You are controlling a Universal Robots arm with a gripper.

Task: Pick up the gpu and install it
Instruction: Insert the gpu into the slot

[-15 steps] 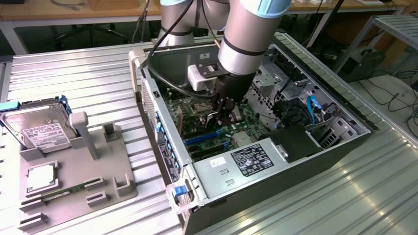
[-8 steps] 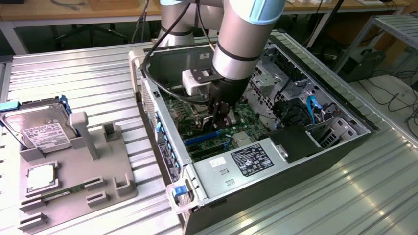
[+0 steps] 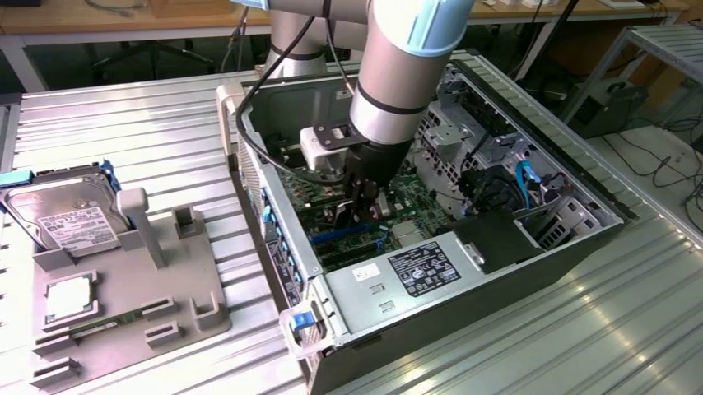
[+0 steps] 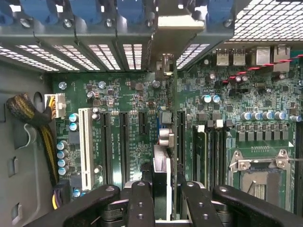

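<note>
1. Gripper point(image 4: 162, 201) is down inside the open PC case point(image 3: 571, 247), over the motherboard point(image 4: 128, 94). Arm point(image 3: 401, 74) comes in from above.
2. Jaws narrow, clamped on the gpu point(image 4: 161, 165). The card is seen edge-on betw. the two black fingers point(image 4: 139, 203), running straight out ahead of them toward the case's rear wall.
3. In the ext. view the gpu point(image 3: 354, 216) hangs just below the gripper point(image 3: 368, 202), upright, low over the slot area (can't tell if its edge is in a slot yet).
4. The card's silver bracket point(image 4: 165, 64) is at the far end from the fingers, up against the rear slot openings with blue latches point(image 4: 130, 9).
5. Either side of the held card: black expansion slots point(image 4: 124, 142), and a white slot point(image 4: 85, 146) further off to one side.
6. On the other side of the fingers: CPU socket point(image 4: 258, 182) w/ metal frame.
7. Well away from the gripper, outside the case at the ext. view's left: grey parts holder point(image 3: 121, 304) with a hard drive point(image 3: 61, 218), a CPU chip point(image 3: 68, 298) and a memory stick point(image 3: 110, 322).
8. The PSU point(image 3: 396, 276) sits in the case, nearer the camera than the gripper.
</note>
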